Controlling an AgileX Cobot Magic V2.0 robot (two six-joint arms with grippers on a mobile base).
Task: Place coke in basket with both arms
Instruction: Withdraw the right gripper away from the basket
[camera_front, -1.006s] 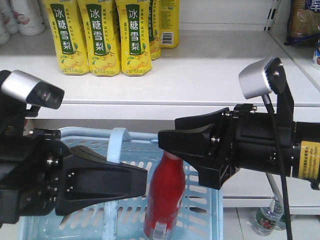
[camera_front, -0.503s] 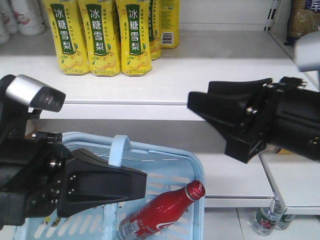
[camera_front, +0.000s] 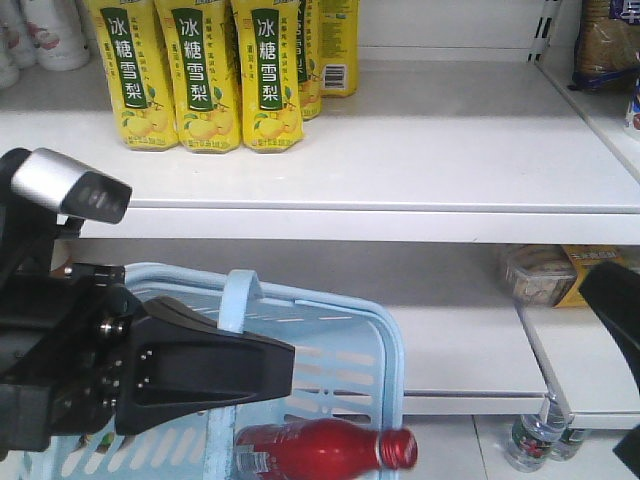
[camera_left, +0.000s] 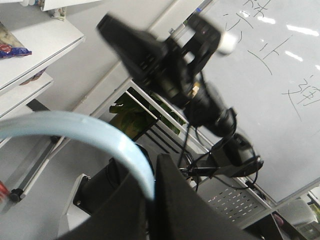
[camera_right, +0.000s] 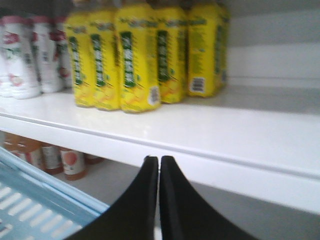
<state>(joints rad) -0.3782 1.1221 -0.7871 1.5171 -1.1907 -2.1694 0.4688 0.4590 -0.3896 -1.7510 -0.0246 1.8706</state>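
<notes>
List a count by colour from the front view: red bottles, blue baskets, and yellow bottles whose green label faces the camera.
Red: 1, the coke
Blue: 1, the basket
Yellow: 3, the yellow bottles
Total: 5

Coke (camera_front: 320, 450): glossy red bottle, on side, cap pointing right past rim. Basket (camera_front: 385, 345): light blue, slotted, handle (camera_front: 236, 298) upright.

the glossy red metal bottle (camera_front: 325, 449) lay on its side in the light blue slotted plastic basket (camera_front: 350, 345), cap pointing right, below the white shelf (camera_front: 400, 160) holding yellow drink cartons (camera_front: 210, 75) far left.
</notes>
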